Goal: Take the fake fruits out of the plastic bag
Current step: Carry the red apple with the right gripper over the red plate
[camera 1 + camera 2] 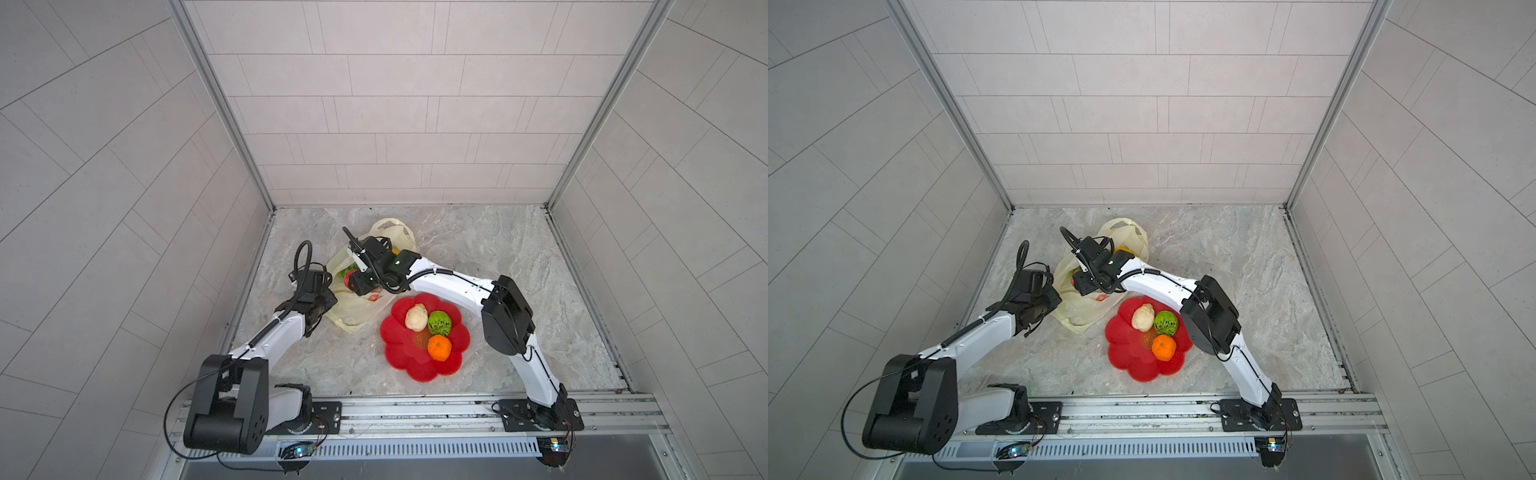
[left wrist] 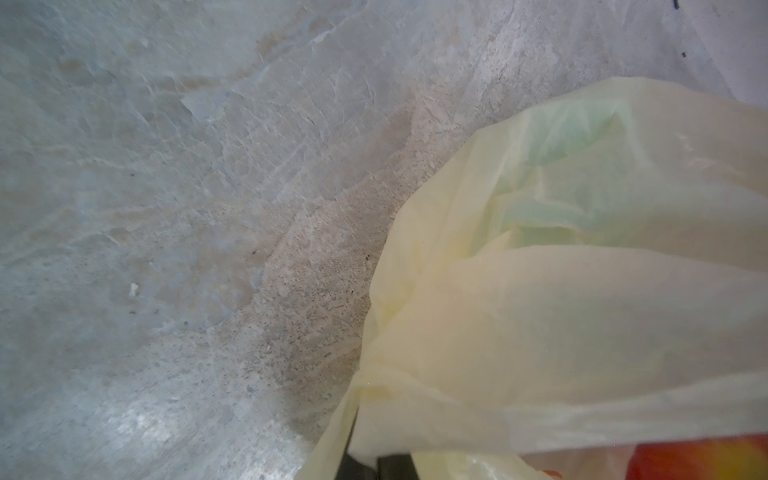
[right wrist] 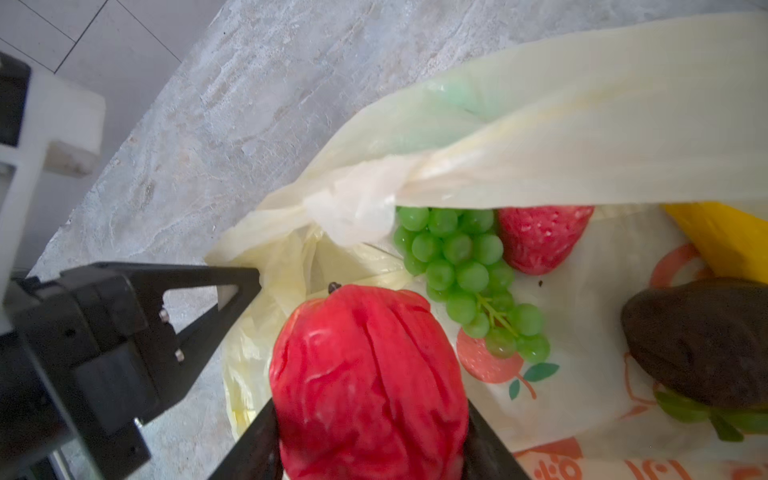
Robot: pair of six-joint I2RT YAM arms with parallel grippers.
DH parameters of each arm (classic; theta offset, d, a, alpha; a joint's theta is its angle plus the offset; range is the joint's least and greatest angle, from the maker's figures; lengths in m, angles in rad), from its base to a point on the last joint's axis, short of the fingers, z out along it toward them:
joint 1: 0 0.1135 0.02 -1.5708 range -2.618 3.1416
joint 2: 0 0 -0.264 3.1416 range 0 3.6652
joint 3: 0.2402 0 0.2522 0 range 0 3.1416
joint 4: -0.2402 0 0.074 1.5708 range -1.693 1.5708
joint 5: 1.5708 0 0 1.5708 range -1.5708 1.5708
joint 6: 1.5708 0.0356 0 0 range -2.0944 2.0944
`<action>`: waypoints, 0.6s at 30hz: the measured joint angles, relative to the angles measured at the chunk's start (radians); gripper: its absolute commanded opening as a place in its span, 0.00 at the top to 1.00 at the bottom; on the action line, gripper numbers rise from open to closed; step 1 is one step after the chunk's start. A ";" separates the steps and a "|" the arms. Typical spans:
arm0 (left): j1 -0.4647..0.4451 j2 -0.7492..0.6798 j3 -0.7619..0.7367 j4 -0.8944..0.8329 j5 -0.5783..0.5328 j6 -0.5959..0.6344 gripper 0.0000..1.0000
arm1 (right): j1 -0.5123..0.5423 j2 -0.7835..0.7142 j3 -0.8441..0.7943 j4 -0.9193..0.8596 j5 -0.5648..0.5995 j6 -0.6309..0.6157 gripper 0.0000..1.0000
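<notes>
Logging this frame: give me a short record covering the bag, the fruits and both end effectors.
left end effector: shut on the plastic bag at its edge
right end effector: closed around the red fruit at the bag's mouth
in bag: green grapes, strawberry, banana, dark brown fruit
on red plate: cream fruit, green netted fruit, orange
task: unfinished

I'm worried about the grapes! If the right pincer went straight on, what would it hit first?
Likely the bunched rim of the plastic bag; the green grape bunch lies just beside that line.
</notes>
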 measured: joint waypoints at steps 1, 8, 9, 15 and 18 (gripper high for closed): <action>0.000 0.000 0.000 0.000 -0.001 0.000 1.00 | 0.000 -0.022 -0.031 0.004 0.002 -0.002 0.43; 0.000 0.000 0.000 -0.002 -0.011 0.000 1.00 | 0.000 -0.196 -0.214 0.008 0.041 -0.027 0.42; 0.000 0.000 0.000 -0.002 -0.014 0.000 1.00 | 0.000 -0.236 -0.257 0.016 0.046 -0.032 0.42; 0.000 -0.002 0.000 -0.005 -0.025 0.001 1.00 | 0.000 -0.481 -0.530 0.075 0.052 -0.068 0.42; 0.000 -0.009 0.000 -0.007 -0.026 0.001 1.00 | 0.000 -0.575 -0.650 0.112 0.052 -0.084 0.43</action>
